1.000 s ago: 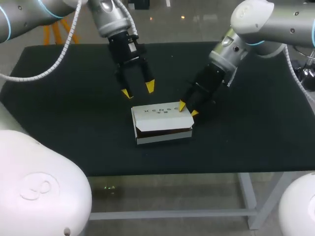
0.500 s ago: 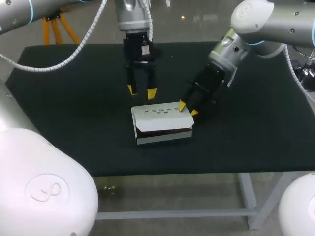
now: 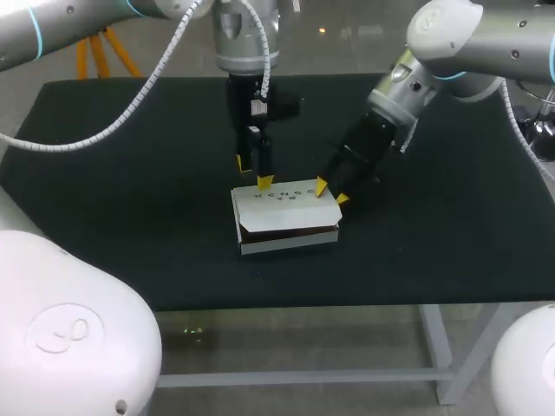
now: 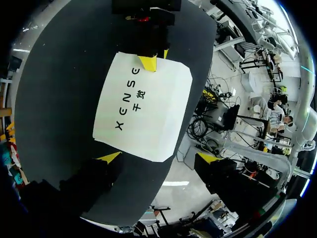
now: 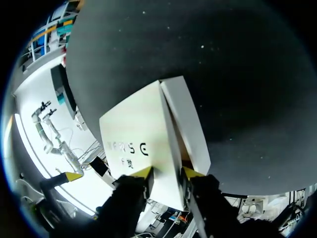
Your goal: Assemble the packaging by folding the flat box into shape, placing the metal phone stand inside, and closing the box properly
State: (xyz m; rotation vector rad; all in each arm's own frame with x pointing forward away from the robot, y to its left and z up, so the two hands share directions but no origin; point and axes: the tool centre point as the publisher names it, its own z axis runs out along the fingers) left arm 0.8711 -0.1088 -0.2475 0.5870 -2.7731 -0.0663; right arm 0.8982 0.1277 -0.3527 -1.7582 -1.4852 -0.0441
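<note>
At the box's (image 3: 286, 245) far left edge: left tool (image 3: 252, 172), released, tips spread, hanging well above the lid (image 3: 277, 196) with one tip over the printed top. Risks there, by judgement:
- coming down off-centre and pressing only the lid's back edge, tipping the front up rather than shutting it
- catching the edge with a tip and dragging the whole carton across the tabletop (image 3: 113, 199)

In the middle: white box, resting flat on the dark tabletop, folded into shape but not properly closed. Dark gap (image 3: 290, 232) along the front under the lid, front edge seemingly not tucked in. No sight of the metal phone stand; probably inside, impossible to confirm. Likely to crease or buckle if pushed down hard with the front edge out of line, the thin card giving way before seating.

At the box's far right corner: right tool (image 3: 330, 192), clenched on the box's end, yellow tips either side of the card in the right wrist view. Dangers here:
- crushing that corner by squeezing too tightly
- blocking the lid's travel
- twisting the box under pressure from the left tool against this grip
</note>
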